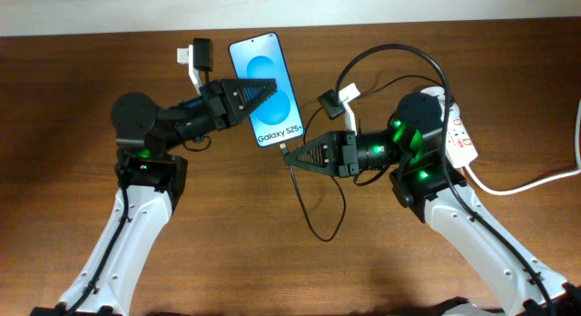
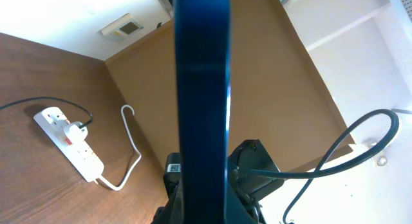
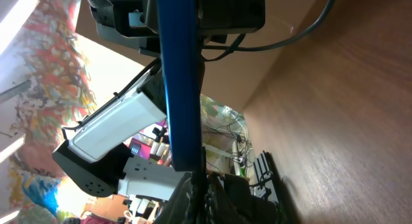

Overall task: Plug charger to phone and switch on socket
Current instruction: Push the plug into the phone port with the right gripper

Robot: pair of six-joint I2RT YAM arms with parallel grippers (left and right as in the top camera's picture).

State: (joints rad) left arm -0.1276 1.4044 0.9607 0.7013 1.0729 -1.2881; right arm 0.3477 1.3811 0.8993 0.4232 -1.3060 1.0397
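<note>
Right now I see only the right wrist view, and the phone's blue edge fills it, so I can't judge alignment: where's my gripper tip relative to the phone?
Observer: Overhead, the right gripper sits just off the Galaxy S25+ phone's bottom edge, charger cable trailing from it.
Operator: Is anything plugged into the socket?
Observer: Yes, left wrist shows a plug seated in the white power strip.
Operator: What's steadying the phone?
Observer: The left gripper, pinching its long edge.

Clamped in my left fingers (image 1: 254,87), the phone (image 1: 265,66) is glossy glass. The charger (image 1: 399,47) at my right fingers (image 1: 304,157) looks matt black rubber. The table (image 1: 272,261) beneath is smooth brown wood; the socket (image 1: 457,134) is shiny white plastic.
</note>
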